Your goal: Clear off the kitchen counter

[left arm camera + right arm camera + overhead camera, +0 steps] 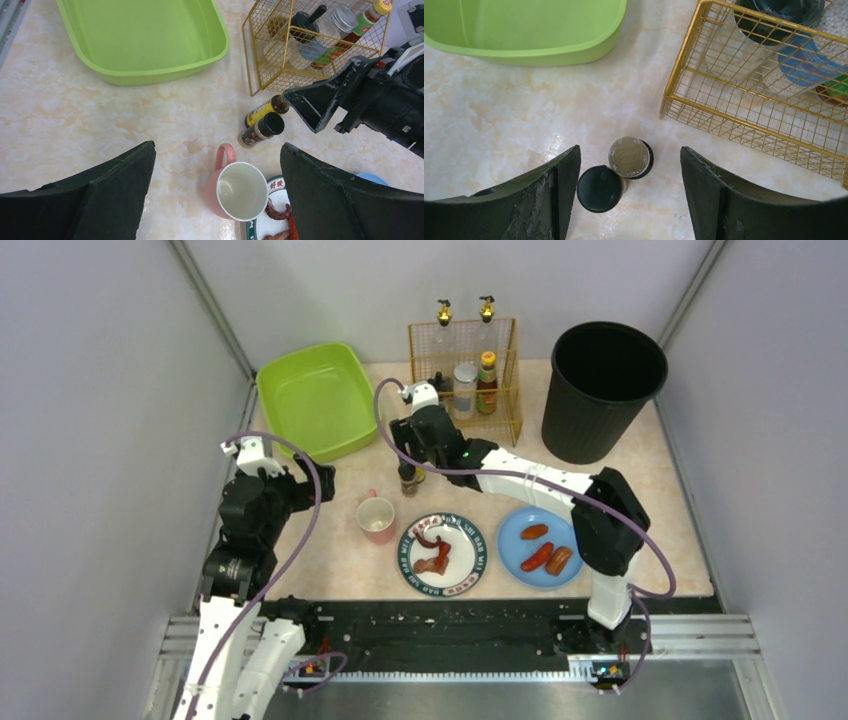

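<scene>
The kitchen counter [650, 490] carries two small spice bottles [410, 480] standing side by side. From above, one shows a black cap [599, 188] and the other a silver top [629, 157]. My right gripper [629, 152] hangs open straight over them, both caps between its fingers and the left finger close to the black cap. A pink mug [235, 187] stands upright and empty beside a patterned plate [470, 575] of reddish food. My left gripper [217, 150] is wide open to the left of the mug, holding nothing.
At the back stand a green tub [318, 400], a gold wire rack [465, 375] holding bottles, and a black bin [603, 388]. A blue plate [512, 540] with sausages lies to the right of the patterned plate. A black rail [450, 625] runs along the near edge.
</scene>
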`<state>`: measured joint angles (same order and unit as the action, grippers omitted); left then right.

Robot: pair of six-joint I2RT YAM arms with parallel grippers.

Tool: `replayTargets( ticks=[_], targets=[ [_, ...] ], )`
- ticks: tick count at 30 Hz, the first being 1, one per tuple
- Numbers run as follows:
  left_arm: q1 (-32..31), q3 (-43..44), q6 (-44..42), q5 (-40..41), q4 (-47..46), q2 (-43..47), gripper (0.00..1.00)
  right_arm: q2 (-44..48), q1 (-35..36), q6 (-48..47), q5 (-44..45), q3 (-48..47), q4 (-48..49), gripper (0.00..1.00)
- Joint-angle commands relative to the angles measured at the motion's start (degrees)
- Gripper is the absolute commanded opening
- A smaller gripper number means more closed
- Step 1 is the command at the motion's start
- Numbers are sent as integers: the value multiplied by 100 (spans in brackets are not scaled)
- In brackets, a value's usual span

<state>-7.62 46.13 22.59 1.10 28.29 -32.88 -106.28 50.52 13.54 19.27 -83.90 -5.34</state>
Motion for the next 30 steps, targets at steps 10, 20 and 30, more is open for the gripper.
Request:
replayTargets(
  ticks=[10, 20, 30],
  targets=[
    [23, 6, 26, -63, -167, 46, 99, -539, 66, 85, 203, -519, 92, 48],
    [23, 8, 18, -60, -160, 69, 99, -354, 70, -116, 388, -426, 164, 0],
    [23, 4, 24, -58, -164, 54, 99, 721, 65, -760, 819, -114, 184, 0]
  ],
)
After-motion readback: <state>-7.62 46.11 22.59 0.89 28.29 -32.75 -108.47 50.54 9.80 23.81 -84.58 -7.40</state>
